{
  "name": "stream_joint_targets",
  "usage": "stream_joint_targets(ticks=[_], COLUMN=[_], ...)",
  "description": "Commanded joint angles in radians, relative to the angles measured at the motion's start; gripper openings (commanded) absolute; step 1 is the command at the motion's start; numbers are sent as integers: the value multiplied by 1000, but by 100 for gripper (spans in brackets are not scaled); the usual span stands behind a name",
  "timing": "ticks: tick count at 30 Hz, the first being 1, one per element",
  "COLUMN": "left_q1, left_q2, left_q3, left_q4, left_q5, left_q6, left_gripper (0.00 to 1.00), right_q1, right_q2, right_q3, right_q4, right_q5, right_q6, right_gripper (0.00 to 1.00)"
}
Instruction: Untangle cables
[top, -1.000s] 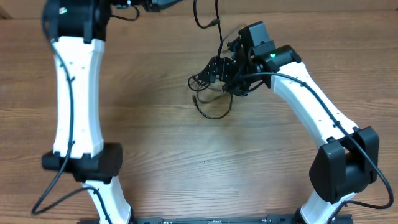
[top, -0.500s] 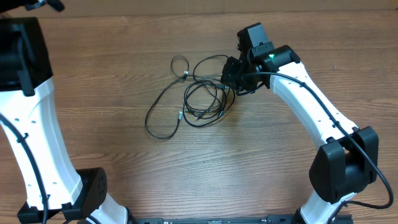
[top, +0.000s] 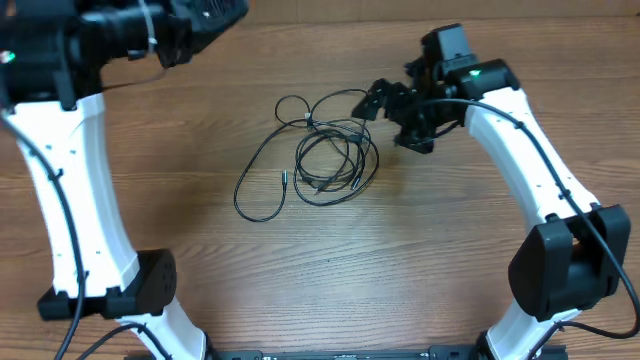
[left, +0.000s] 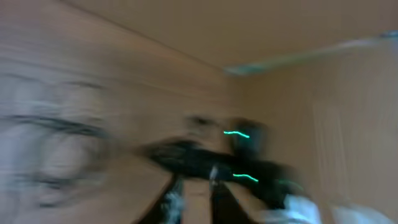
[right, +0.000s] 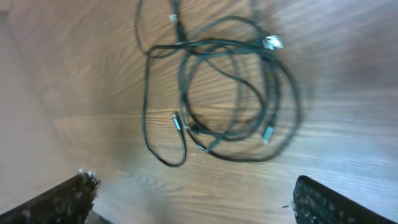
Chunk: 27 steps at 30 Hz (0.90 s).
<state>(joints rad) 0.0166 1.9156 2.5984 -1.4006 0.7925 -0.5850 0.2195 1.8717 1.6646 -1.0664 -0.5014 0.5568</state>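
Observation:
The cables (top: 345, 135) lie flat on the wooden table as a loose black tangle of loops, with one long loop (top: 250, 200) trailing off to the left. My right gripper (top: 396, 120) hovers just right of the tangle, open wide. In the right wrist view its fingers stand far apart around bare wood (right: 202, 199), and the cables (right: 180, 45) lie beyond them, untouched. My left gripper (top: 225, 10) is up at the far left, well away from the cables. The left wrist view is badly blurred; its fingers (left: 171, 202) show a narrow gap with nothing in it.
The left arm (top: 70, 170) runs down the table's left side and the right arm (top: 530, 170) down the right side. Bare wood surrounds the tangle, with free room in front of it.
The bunched cables, one strand lifted by the left gripper, dropped and spread on the table. My right gripper opened and drew back to the right. The left arm swung around at the top left.

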Motion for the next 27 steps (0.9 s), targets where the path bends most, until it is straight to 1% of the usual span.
stream_joint_targets(ticks=[1, 2, 3, 4, 5, 6, 7, 9, 12, 15, 17, 18, 19, 20, 21, 23, 25, 27], left_q1=[-94, -125, -148, -160, -182, -190, -204, -216, -237, -246, -246, -246, -245, -244, -244, -245, -244, -244], left_q2=[95, 138, 174, 194, 240, 263, 308, 355, 457, 539, 583, 599, 622, 633, 649, 668, 696, 709], left_q3=[6, 7, 7, 7, 7, 7, 7, 7, 7, 7, 7, 7, 7, 7, 7, 7, 6, 6], left_q4=[-39, -37, -30, -24, -12, -6, 5, 18, 61, 120, 141, 142, 137, 135, 122, 91, 49, 47], left_q5=[-453, -431, -431, -434, -434, -434, -433, -434, -434, -435, -435, -435, -438, -437, -437, -437, -437, -437], left_q6=[355, 381, 386, 394, 418, 430, 446, 460, 500, 579, 647, 697, 771, 804, 856, 914, 1013, 1035], left_gripper=[31, 48, 61, 72, 85, 90, 92, 92, 87, 82, 82, 83, 82, 76, 72, 74, 75, 67], right_q1=[-53, -66, -73, -79, -87, -90, -91, -91, -91, -90, -90, -90, -90, -90, -90, -90, -90, -90], right_q2=[-15, -15, -15, -15, -15, -15, -15, -15, -15, -15, -15, -15, -15, -15, -14, -14, -14, -14], right_q3=[26, 26, 26, 26, 26, 26, 25, 25, 25, 25, 25, 25, 25, 25, 24, 24, 24, 24], right_q4=[-2, -2, -2, -3, -7, -15, -31, -64, -111, -143, -158, -163, -171, -175, -179, -178, -178, -177], right_q5=[-11, 7, 23, 40, 65, 83, 105, 133, 153, 153, 153, 153, 153, 154, 153, 153, 153, 154], right_q6=[-8, -8, -8, -9, -9, -9, -9, -9, -9, -10, -24, -43, -60, -68, -69, -69, -69, -69], right_gripper=[100, 100, 100, 100, 100, 100, 100, 100, 100, 100, 100, 100, 100, 100, 100, 100, 100, 100])
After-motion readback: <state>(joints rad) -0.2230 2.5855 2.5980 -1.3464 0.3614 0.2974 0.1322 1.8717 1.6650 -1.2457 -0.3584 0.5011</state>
